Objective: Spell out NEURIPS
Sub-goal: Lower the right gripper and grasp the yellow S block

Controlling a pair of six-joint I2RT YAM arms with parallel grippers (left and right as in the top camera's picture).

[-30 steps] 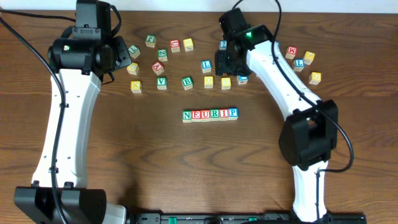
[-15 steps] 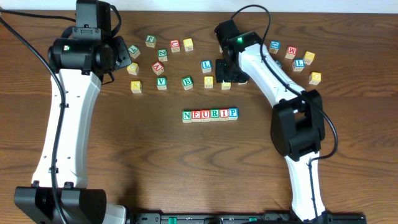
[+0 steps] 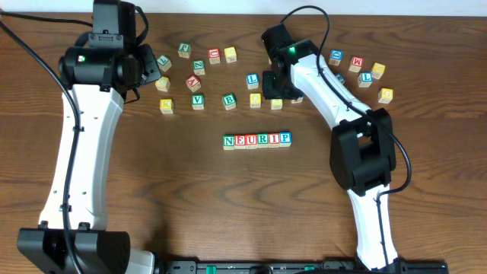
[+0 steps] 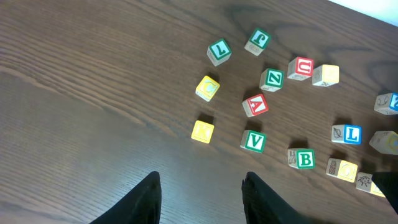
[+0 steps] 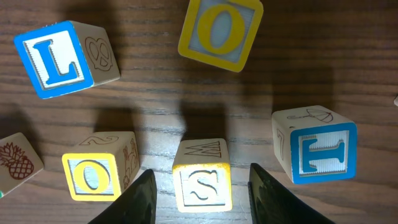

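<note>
Nearly spelled: S cube sitting between open right fingers

Overhead is giving what neither wrist camera is catching: the row (image 3: 256, 140) is lying mid-table, reading N, E, U, R, I, P in green, blue and red, well apart from the loose cubes behind it. From up there the right gripper (image 3: 275, 93) is hanging over the cubes behind the row's right end and covering what is under it; only parts of a yellow cube and another to its right are peeking out.

The right wrist camera is filling that gap. The S cube (image 5: 202, 183), yellow-framed around a pale face, is sitting between the two dark fingers (image 5: 138, 200), with a strip of wood showing on either side, so the jaws are standing apart and gripping nothing. Around it are lying a lower O (image 5: 93, 175) in yellow to the left, an upper O (image 5: 219, 31) tilted beyond, a blue L (image 5: 59, 59), a blue T (image 5: 318, 154) to the right, and a pineapple cube (image 5: 15, 165) at the left edge.

The left wrist camera is looking at the other cluster. The left gripper (image 4: 200, 186) is hovering over bare wood, its fingers parted with nothing between them. Ahead, letters are reading clearly: green L (image 4: 219, 50), yellow C (image 4: 208, 88), yellow K (image 4: 203, 130), red A (image 4: 255, 104), green V (image 4: 254, 141), green B (image 4: 303, 158), red U (image 4: 301, 67).
</note>
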